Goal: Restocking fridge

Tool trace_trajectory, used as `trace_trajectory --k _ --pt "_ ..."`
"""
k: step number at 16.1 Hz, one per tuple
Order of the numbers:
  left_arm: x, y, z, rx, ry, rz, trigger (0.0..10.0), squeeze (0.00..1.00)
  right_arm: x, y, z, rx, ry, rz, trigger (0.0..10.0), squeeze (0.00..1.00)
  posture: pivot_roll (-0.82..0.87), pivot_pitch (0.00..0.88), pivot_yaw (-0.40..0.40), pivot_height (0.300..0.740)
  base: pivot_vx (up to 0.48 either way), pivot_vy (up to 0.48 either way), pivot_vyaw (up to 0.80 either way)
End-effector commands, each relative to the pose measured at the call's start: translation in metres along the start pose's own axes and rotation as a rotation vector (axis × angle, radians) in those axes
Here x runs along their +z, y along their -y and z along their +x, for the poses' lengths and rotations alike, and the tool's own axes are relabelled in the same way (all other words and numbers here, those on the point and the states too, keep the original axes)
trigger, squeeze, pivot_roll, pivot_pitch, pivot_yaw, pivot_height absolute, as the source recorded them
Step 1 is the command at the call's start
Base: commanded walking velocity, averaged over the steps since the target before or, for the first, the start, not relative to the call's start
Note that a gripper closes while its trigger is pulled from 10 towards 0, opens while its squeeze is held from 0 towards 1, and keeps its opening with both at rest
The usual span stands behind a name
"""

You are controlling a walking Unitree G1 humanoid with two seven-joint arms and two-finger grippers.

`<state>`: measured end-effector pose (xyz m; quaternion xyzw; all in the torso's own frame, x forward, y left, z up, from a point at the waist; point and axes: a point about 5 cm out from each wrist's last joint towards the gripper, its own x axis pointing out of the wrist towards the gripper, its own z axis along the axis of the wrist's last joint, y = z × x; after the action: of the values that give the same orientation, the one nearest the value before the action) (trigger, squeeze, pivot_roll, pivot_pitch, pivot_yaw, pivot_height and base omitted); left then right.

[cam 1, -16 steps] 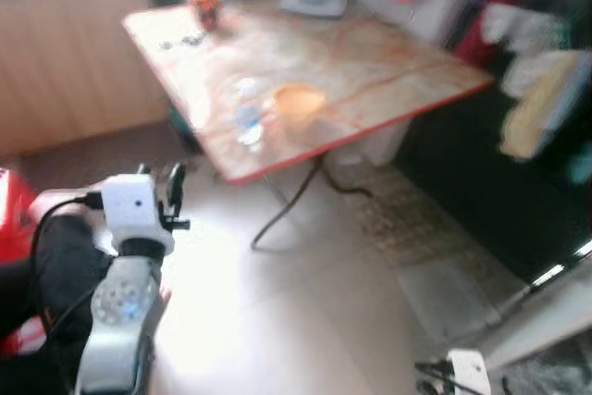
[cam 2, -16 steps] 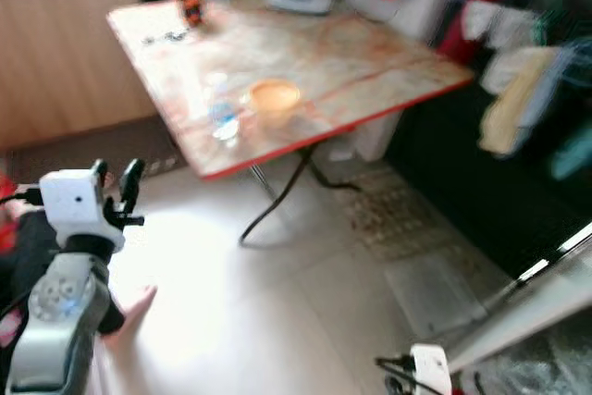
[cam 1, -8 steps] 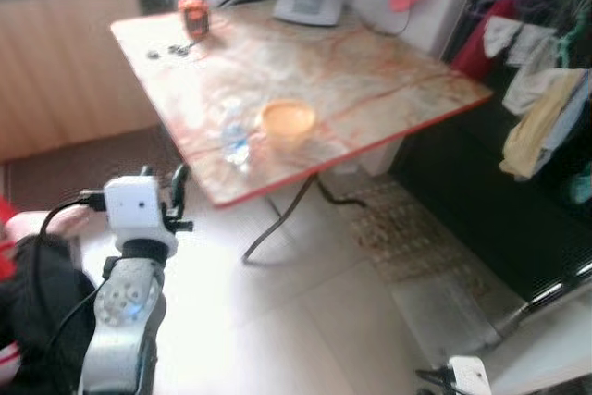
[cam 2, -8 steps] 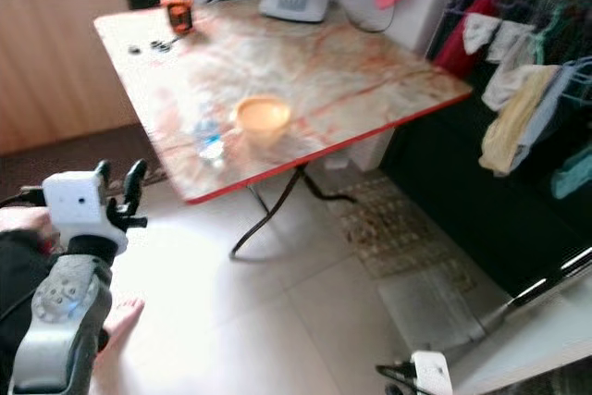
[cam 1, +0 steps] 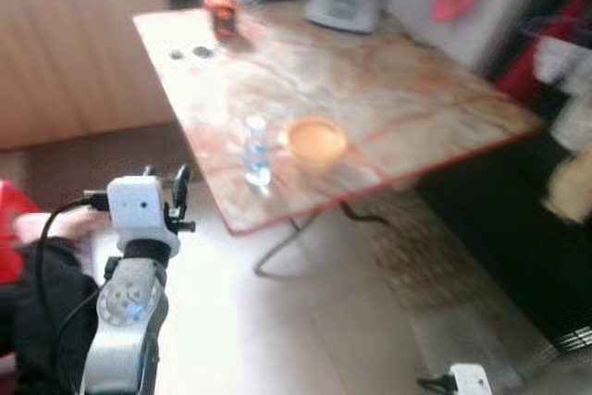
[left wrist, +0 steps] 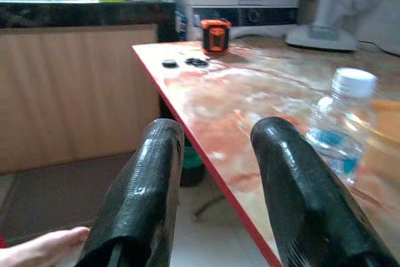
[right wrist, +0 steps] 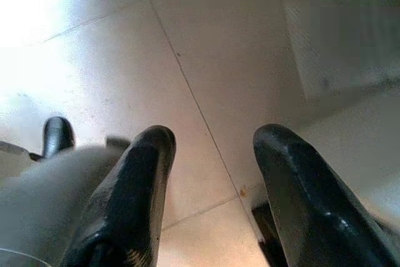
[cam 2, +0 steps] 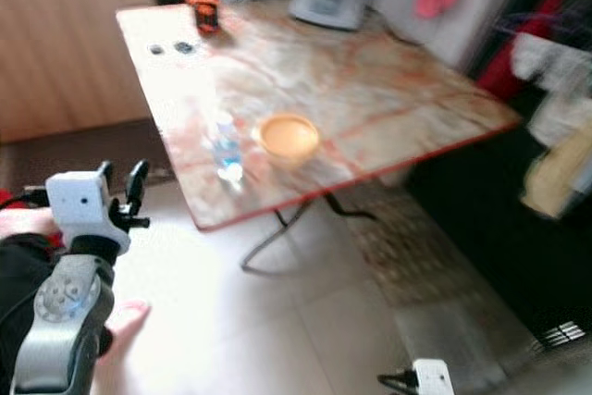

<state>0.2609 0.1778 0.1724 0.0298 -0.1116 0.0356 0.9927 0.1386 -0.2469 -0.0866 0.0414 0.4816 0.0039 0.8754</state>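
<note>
Left gripper (left wrist: 212, 192): our jaws stand apart and empty, raised short of the counter edge.
Bottle: the small clear plastic water bottle (cam 1: 257, 154) stands upright near the red-edged marbled counter (cam 1: 388, 99) edge, ahead and to the right of our left jaws; this arm is nearer.
Right gripper (right wrist: 212, 186): low over the floor, jaws apart, empty.

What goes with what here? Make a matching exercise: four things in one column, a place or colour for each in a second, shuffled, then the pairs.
1. water bottle
2. bowl
3. small orange box
4. left pincer

A. far corner of the table
B. raised, short of the table's near edge
C. clear, white cap, blue label
D. orange, beside the bottle

Pairs: 1-C, 2-D, 3-A, 4-B
</note>
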Motion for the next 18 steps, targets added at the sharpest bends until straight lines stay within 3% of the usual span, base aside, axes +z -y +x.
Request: trace_trajectory --k 1,10,14,15,17,18 --pt "0.003 0.008 0.000 -0.031 0.009 -0.004 10.0 0.00 -0.007 0.006 -0.003 -0.022 -0.019 0.009 10.0 0.00 0.06 0.069 -0.116 0.740 0.300 0.000 0.00" --pt "0.017 0.019 0.002 -0.099 0.069 0.022 10.0 0.00 -0.007 0.005 -0.003 -0.026 -0.017 0.012 10.0 0.00 0.06 0.072 -0.119 0.740 0.298 0.000 0.00" --pt "0.048 0.036 0.006 -0.221 0.186 0.065 10.0 0.00 -0.007 0.005 -0.003 -0.027 -0.011 0.022 10.0 0.00 0.07 0.077 -0.121 0.740 0.298 0.000 0.00" --pt "0.075 0.052 0.007 -0.324 0.286 0.095 10.0 0.00 -0.006 0.006 -0.003 -0.035 -0.005 0.034 10.0 0.00 0.07 0.079 -0.121 0.740 0.000 0.000 0.00" --pt "0.087 0.064 0.007 -0.401 0.320 0.101 10.0 0.00 -0.006 0.006 -0.003 -0.033 -0.007 0.025 10.0 0.00 0.08 0.079 -0.122 0.740 0.000 0.000 0.00" --pt "0.085 0.069 0.005 -0.446 0.289 0.097 10.0 0.00 -0.006 0.005 -0.003 -0.031 -0.010 0.020 10.0 0.00 0.08 0.078 -0.120 0.740 0.000 0.000 0.00"
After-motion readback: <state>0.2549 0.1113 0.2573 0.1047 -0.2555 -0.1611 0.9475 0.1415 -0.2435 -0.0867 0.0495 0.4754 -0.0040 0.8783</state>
